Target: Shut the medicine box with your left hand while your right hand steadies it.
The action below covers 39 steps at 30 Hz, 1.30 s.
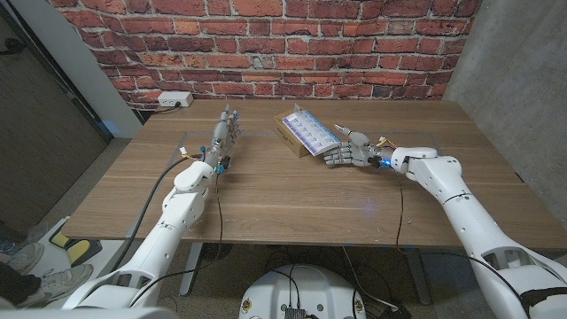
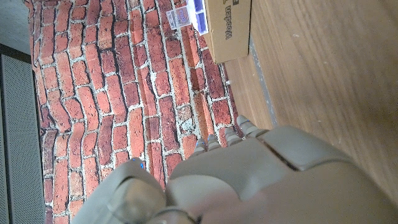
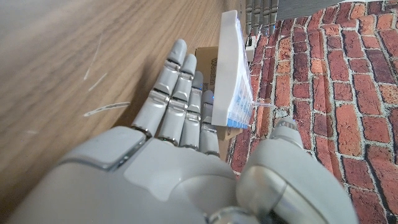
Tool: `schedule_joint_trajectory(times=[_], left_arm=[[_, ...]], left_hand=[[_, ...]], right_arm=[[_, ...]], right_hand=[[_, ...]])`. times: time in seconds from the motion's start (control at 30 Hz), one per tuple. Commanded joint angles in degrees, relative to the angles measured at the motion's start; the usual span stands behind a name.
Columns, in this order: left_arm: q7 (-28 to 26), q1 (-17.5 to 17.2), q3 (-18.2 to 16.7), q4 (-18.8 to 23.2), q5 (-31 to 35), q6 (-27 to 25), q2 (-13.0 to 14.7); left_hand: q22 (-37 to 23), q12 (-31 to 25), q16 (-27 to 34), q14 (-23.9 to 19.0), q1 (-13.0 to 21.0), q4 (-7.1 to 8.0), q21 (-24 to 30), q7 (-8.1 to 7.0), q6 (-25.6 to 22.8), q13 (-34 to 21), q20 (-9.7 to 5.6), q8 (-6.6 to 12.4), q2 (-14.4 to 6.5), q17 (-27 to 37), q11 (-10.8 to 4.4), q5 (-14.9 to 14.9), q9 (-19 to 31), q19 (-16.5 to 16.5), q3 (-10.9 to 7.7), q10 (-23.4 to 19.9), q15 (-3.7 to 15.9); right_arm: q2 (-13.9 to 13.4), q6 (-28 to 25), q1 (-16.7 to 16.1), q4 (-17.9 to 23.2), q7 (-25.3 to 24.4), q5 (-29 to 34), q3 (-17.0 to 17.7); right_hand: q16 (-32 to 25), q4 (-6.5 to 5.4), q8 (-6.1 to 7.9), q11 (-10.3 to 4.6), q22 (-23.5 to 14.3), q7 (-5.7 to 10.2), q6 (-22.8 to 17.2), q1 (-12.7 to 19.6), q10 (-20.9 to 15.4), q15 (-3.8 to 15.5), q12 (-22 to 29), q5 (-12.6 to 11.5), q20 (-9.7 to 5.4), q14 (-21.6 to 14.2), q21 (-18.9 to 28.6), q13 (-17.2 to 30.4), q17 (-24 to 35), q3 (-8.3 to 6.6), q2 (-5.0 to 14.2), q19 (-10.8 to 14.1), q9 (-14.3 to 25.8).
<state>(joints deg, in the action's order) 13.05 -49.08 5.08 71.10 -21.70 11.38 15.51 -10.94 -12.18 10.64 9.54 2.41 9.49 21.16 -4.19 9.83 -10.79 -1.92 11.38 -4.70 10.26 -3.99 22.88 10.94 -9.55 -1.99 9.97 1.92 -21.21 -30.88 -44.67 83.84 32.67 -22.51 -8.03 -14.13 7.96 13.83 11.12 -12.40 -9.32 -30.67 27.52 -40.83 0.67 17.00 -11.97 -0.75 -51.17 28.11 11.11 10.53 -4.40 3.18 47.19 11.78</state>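
The box (image 1: 303, 133) is located at the table's (image 1: 266, 195) far middle, long axis diagonal, lid raised. The right hand (image 1: 347, 152) is placed at its near right end, fingers extended, nothing gripped. The left hand (image 1: 223, 137) is held well apart to the box's left, fingers extended, empty.

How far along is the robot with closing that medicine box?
Early. The right hand is already at the medicine box, fingers against its near side. The left hand stands apart from it, holding nothing. The box's clear lid is still raised, so reaching over and closing it remains.
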Motion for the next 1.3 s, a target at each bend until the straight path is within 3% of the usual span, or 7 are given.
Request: schedule_joint_trajectory(times=[0.03, 0.27, 0.6, 0.67, 0.8, 1.03, 1.3], left_arm=[[0.31, 0.44, -0.12, -0.80, 0.07, 0.30, -0.26], [0.57, 0.73, -0.23, -1.40, 0.10, 0.50, -0.44], [0.72, 1.15, -0.46, -2.29, 0.33, 0.68, -0.68], [0.82, 1.22, -0.54, -2.48, 0.26, 0.62, -0.77], [0.91, 1.36, -0.64, -2.81, 0.38, 0.69, -0.88], [1.15, 1.74, -0.78, -3.48, 0.54, 0.86, -1.13], [1.40, 2.32, -0.70, -4.25, 1.00, 0.83, -1.41]], left_hand=[[-0.10, 0.10, -0.07, 19.31, 0.12, 0.10, -0.12, 0.60, 20.07, -0.14, -4.30, -0.14, -3.52, 0.12, 0.36, 0.23, 0.11, -12.72, 0.36, 15.72, 0.46], [-0.11, 0.11, -0.11, 19.44, 0.12, 0.09, -0.23, 0.60, 20.15, -0.15, -4.30, -0.16, -3.51, 0.12, 0.25, 0.23, 0.11, -12.82, 0.40, 15.77, 0.49], [-0.12, 0.13, -0.09, 19.46, 0.12, 0.09, -0.33, 0.61, 20.20, -0.15, -4.27, -0.16, -3.51, 0.12, 0.30, 0.23, 0.11, -12.85, 0.46, 15.84, 0.49], [-0.12, 0.13, -0.09, 19.47, 0.12, 0.10, -0.36, 0.62, 20.23, -0.15, -4.28, -0.17, -3.51, 0.13, 0.26, 0.23, 0.11, -12.88, 0.46, 15.86, 0.47], [-0.12, 0.12, -0.09, 19.47, 0.12, 0.10, -0.38, 0.61, 20.22, -0.15, -4.30, -0.16, -3.52, 0.13, 0.29, 0.23, 0.11, -12.86, 0.48, 15.86, 0.44], [-0.13, 0.13, -0.11, 19.56, 0.13, 0.10, -0.46, 0.59, 20.26, -0.15, -4.29, -0.17, -3.54, 0.12, 0.23, 0.23, 0.11, -12.93, 0.51, 15.90, 0.43], [-0.13, 0.12, -0.08, 19.54, 0.13, 0.10, -0.51, 0.57, 20.26, -0.16, -4.32, -0.16, -3.55, 0.12, 0.34, 0.23, 0.11, -12.85, 0.55, 15.89, 0.41]], right_arm=[[0.07, -4.93, -0.77, 4.71, -5.98, 2.72, -0.90], [-0.52, -7.62, 0.09, 5.90, -7.04, 4.30, -2.53], [-0.75, -7.80, 1.88, 4.18, -5.28, 5.15, -4.09], [-0.30, -7.60, 1.84, 3.89, -5.54, 5.01, -3.79], [0.24, -6.88, 1.57, 3.83, -6.29, 5.19, -3.42], [3.22, -3.66, -0.74, 4.36, -10.49, 4.49, -0.48], [4.97, 2.77, -2.37, 3.32, -11.91, 4.14, 1.36]], right_hand=[[-1.03, 1.01, 0.82, -1.37, -0.65, -2.36, -2.40, 3.00, -3.12, 2.38, 0.56, 0.01, -1.15, -3.99, 1.71, 0.32, 0.49, -1.02, 0.66, 2.07, 0.29], [-4.18, 2.16, 1.50, -3.15, -2.38, -1.38, -5.10, 9.33, -7.98, 5.71, 1.37, 0.14, -3.46, -9.95, 4.58, 1.39, 2.12, -3.25, 1.37, 3.77, 0.53], [-11.49, 2.27, 1.24, -6.31, -5.99, -0.11, -5.93, 21.33, -11.34, 10.18, 2.15, -0.82, -6.38, -10.30, 7.88, 3.15, 9.29, -4.41, -1.26, 2.19, 1.21], [-15.18, 1.75, 2.28, -8.09, -7.98, 1.27, -8.89, 24.85, -14.22, 11.67, 3.45, -1.20, -7.47, -11.36, 10.09, 4.16, 12.61, -4.78, -0.51, 2.49, 1.76], [-18.80, 1.85, 3.58, -9.44, -10.73, 2.83, -12.18, 29.51, -17.02, 12.48, 4.83, -1.44, -8.39, -13.14, 12.94, 5.52, 15.82, -5.64, 0.74, 2.28, 2.57], [-25.10, 1.41, 7.92, -12.03, -14.93, 6.69, -23.42, 40.04, -26.32, 12.60, 9.82, 0.21, -9.89, -18.81, 20.49, 10.20, 22.25, -9.32, 6.37, 2.64, 4.60], [-27.09, 0.68, 9.15, -13.00, -16.41, 7.13, -26.70, 41.90, -29.14, 12.55, 11.71, 1.27, -10.69, -20.78, 24.35, 12.92, 25.40, -10.06, 6.34, 2.72, 5.28]])
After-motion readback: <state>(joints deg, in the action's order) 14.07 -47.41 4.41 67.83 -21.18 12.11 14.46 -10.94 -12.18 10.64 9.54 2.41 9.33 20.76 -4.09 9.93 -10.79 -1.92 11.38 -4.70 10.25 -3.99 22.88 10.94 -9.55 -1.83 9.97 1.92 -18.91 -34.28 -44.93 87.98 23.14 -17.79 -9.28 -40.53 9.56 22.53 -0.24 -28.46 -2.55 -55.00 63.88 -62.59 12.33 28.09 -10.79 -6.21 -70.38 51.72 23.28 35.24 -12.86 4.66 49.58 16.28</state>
